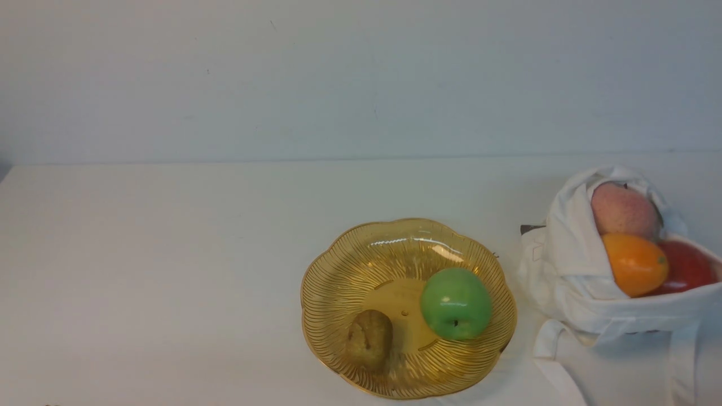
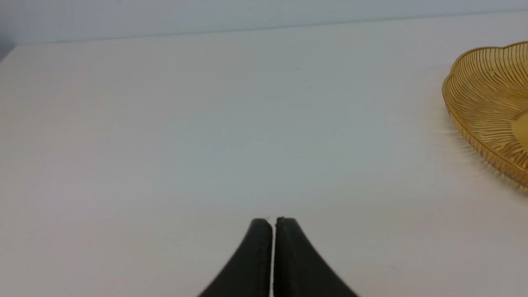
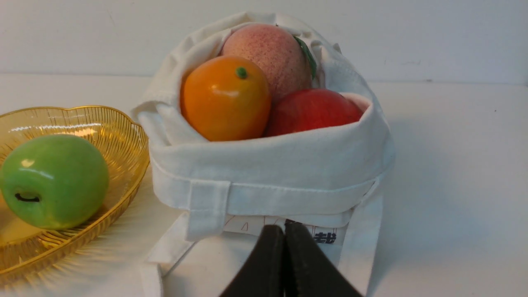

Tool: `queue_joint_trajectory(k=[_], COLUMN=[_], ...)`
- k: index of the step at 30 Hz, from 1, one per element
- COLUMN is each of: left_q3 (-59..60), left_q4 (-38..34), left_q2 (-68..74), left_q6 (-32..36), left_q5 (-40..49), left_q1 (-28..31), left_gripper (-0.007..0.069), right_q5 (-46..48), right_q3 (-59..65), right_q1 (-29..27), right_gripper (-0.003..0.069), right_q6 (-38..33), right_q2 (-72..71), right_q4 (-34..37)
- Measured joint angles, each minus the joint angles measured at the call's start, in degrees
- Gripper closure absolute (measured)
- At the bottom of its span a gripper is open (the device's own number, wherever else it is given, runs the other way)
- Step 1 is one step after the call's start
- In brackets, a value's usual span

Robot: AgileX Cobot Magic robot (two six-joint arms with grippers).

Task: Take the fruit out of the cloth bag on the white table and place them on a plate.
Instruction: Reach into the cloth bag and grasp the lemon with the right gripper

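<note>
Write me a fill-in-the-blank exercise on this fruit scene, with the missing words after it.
The plate holds ____ fruits: a green apple and a brown fruit. In the cloth bag, beside the peach and the orange fruit, lies an apple coloured ____. The left gripper and the right gripper are both ____ (open or shut). Seen from the front, the cloth bag lies on the plate's ____ side.
Missing words: two; red; shut; right.
</note>
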Motion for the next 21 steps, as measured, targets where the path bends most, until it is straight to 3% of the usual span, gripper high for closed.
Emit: queue_joint_trajectory(k=[4, 8, 13, 21], left_q3=[0.0, 0.0, 0.0, 0.0], left_q4=[0.0, 0.0, 0.0, 0.0], left_q2=[0.0, 0.0, 0.0, 0.0], left_q6=[0.0, 0.0, 0.0, 0.0], left_q5=[0.0, 0.0, 0.0, 0.0], left_q1=[0.0, 0.0, 0.0, 0.0], left_gripper=[0.0632, 0.0632, 0.0632, 0.0632], right_q5=[-3.5, -13.1, -18.9, -25.3], right_q3=[0.4, 0.5, 0.5, 0.4], right_q1=[0.0, 0.2, 0.3, 0.3], right_gripper=[0.0671, 0.0671, 0.0671, 0.0671], right_q6=[2.9, 2.6, 2.1, -0.4], right_q2=[0.0, 0.0, 0.0, 0.0], right_q4=[14.6, 28.5, 38.6, 45.9])
